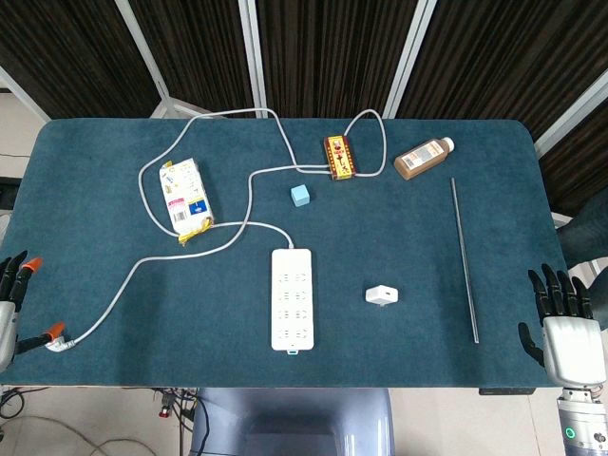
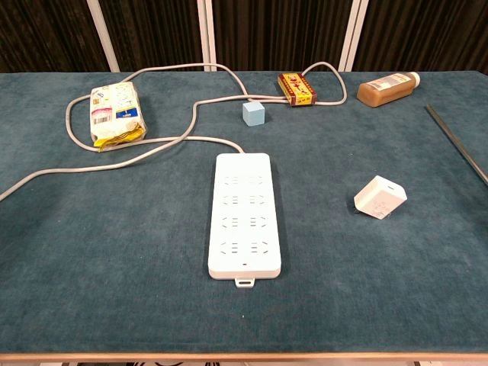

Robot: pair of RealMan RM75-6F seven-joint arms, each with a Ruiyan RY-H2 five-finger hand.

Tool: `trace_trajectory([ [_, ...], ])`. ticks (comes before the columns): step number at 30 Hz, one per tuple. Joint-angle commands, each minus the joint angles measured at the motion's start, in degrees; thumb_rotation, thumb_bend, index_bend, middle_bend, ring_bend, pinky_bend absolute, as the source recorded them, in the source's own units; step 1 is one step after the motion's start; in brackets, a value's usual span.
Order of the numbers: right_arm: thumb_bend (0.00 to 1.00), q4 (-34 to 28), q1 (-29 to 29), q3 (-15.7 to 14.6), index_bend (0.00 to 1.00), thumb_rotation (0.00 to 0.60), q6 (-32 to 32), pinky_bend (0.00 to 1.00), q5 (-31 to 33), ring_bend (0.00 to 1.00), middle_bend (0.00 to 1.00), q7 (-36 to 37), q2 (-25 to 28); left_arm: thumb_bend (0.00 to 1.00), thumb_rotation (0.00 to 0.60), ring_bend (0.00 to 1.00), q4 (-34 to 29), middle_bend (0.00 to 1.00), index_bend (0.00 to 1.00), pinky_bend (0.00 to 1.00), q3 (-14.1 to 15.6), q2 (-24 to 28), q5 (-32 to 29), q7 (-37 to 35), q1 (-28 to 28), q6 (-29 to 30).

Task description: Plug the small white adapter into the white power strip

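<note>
The right hand point(image 1: 570, 328) waits at the table point(image 1: 95, 218) edge, fingers apart, holding nothing. The left hand point(image 1: 11, 304) sits at the far side edge; only part shows, fingers look spread w/ nothing in them. The small white adapter point(image 1: 382, 295) lies on the table, well apart from the right hand, off toward the middle, and it is on its side – in the chest view it looks tipped. The white power strip point(image 1: 292, 298) lies flat just past the adapter, further from the right hand, holes facing up, its cord point(image 1: 171, 256) running away toward the left hand. Nothing is grabbed yet, so I think the job is at the very start – the step now is to reach for the adapter, prob. w/ the right hand since it is nearer. To do it well: come down from above, pinch the adapter by its flat sides, and turn it so the prongs point down. Can't see the prongs clearly, so check first. Then line them up over a hole set and push straight down, not slanted.
</note>
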Motion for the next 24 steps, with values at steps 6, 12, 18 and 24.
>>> trace_trajectory([
  [6, 0.44, 0.0, -0.1, -0.3, 0.04, 0.600, 0.2, 0.09, -0.5, 0.03, 0.03, 0.4, 0.3, 0.08, 0.600, 0.00, -0.2, 0.00, 0.11, 0.00, 0.3, 0.1, 0.8, -0.1, 0.4, 0.8],
  [12, 0.44, 0.0, -0.1, -0.2, 0.04, 0.600, 0.3, 0.09, -0.5, 0.03, 0.03, 0.7, 0.3, 0.08, 0.600, 0.00, -0.2, 0.00, 0.11, 0.00, 0.3, 0.0, 0.7, 0.3, 0.3, 0.6],
  [18, 0.44, 0.0, 0.0, 0.0, 0.04, 0.600, 0.1, 0.09, -0.3, 0.03, 0.03, 0.2, 0.0, 0.08, 0.600, 0.00, 0.1, 0.00, 0.11, 0.00, 0.1, -0.1, 0.1, 0.3, 0.0, -0.1],
  [24, 0.44, 0.0, 0.3, -1.1, 0.04, 0.600, -1.3, 0.09, -0.9, 0.03, 0.03, 1.0, 0.1, 0.08, 0.600, 0.00, -0.5, 0.00, 0.11, 0.00, 0.0, 0.3, 0.4, -0.2, 0.4, 0.9],
])
